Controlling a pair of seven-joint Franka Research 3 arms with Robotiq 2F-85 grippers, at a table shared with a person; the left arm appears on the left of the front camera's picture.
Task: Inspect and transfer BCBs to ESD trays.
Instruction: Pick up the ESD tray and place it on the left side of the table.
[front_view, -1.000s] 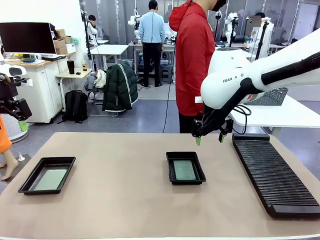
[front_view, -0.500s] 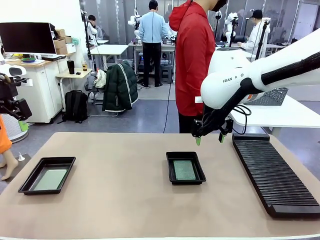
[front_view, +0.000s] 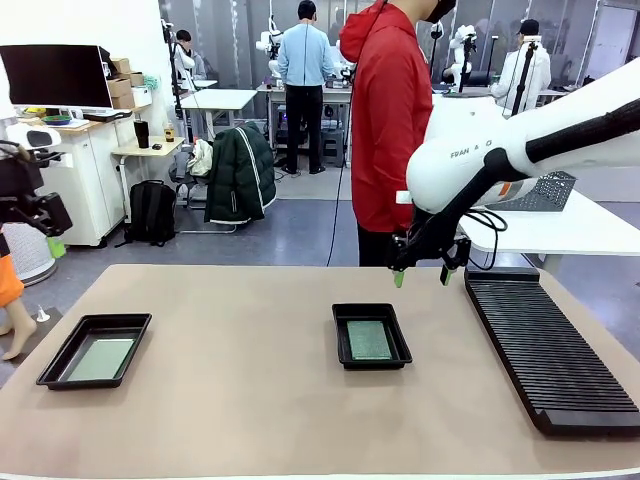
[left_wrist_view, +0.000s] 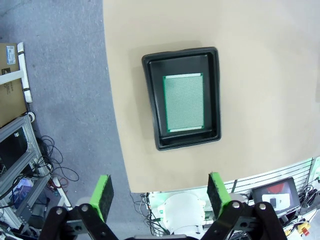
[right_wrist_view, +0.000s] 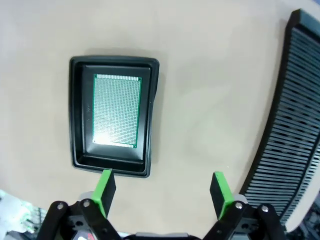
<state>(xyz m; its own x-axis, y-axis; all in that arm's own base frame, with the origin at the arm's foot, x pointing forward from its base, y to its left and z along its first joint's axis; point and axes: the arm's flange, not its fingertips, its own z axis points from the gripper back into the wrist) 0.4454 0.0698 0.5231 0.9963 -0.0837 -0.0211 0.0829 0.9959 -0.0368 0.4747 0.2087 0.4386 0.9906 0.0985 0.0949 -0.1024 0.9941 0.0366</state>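
Note:
Two black ESD trays lie on the tan table. The left tray (front_view: 94, 349) (left_wrist_view: 183, 97) holds a green BCB (front_view: 100, 358) (left_wrist_view: 184, 102). The middle tray (front_view: 370, 335) (right_wrist_view: 114, 116) holds another BCB (front_view: 369, 340) (right_wrist_view: 116, 110). My right gripper (front_view: 421, 276) (right_wrist_view: 161, 193) hangs open above the table, behind and right of the middle tray, with nothing between its fingers. My left gripper (left_wrist_view: 158, 192) is open and high over the table's left edge, holding nothing; its arm (front_view: 30, 205) is at the far left.
A long black ribbed rack (front_view: 545, 345) (right_wrist_view: 290, 125) runs along the table's right side. A person in a red hoodie (front_view: 385, 125) stands at the far edge behind the middle tray. A grey mesh basket (front_view: 545, 193) sits on a side table.
The right arm has barely moved. The left arm has edged a little to the right at the picture's left edge. Trays and boards have not moved.

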